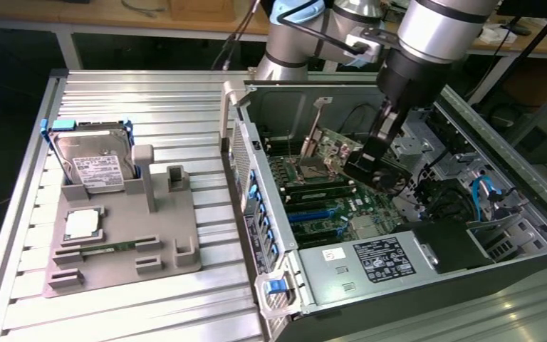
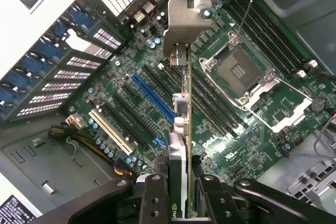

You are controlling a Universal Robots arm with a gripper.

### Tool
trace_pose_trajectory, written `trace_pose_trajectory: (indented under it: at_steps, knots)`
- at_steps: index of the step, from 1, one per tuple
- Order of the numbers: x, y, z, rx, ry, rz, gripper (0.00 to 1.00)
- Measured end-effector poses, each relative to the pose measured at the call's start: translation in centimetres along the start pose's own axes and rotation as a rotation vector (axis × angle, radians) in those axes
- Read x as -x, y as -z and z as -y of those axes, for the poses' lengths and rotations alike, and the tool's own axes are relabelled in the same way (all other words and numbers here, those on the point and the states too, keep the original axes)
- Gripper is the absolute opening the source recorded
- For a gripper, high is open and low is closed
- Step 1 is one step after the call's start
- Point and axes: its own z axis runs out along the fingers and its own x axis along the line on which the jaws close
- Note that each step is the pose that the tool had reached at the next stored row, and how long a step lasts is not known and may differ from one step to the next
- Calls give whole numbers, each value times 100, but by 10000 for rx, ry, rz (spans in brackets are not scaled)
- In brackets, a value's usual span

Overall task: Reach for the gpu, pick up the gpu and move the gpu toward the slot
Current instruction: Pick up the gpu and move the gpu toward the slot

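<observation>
1. The arm (image 1: 435, 28) is a thick, smooth cylinder of silver-grey metal at the upper right of the exterior view.
2. A light blue joint cap (image 1: 298, 11) sits at the upper middle, above a rounded grey housing (image 1: 288, 57).
3. A small pale connector block (image 1: 361, 44) with a short dark lead is mounted between the grey links.
4. Below the silver tube comes a matt black wrist section (image 1: 409, 82), narrowing downward.
5. The gripper (image 1: 373, 153) (image 2: 181, 205) is black throughout.
6. In the wrist view its fingers (image 2: 152, 198) are jointed black links with round pivot holes and small silver screw heads (image 2: 122, 183).
</observation>
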Motion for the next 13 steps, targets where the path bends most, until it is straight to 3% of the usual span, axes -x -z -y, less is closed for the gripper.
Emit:
trace_pose_trajectory:
  at_steps: [13]
  knots:
    - [2,-42,0,-9,-1,-10,27]
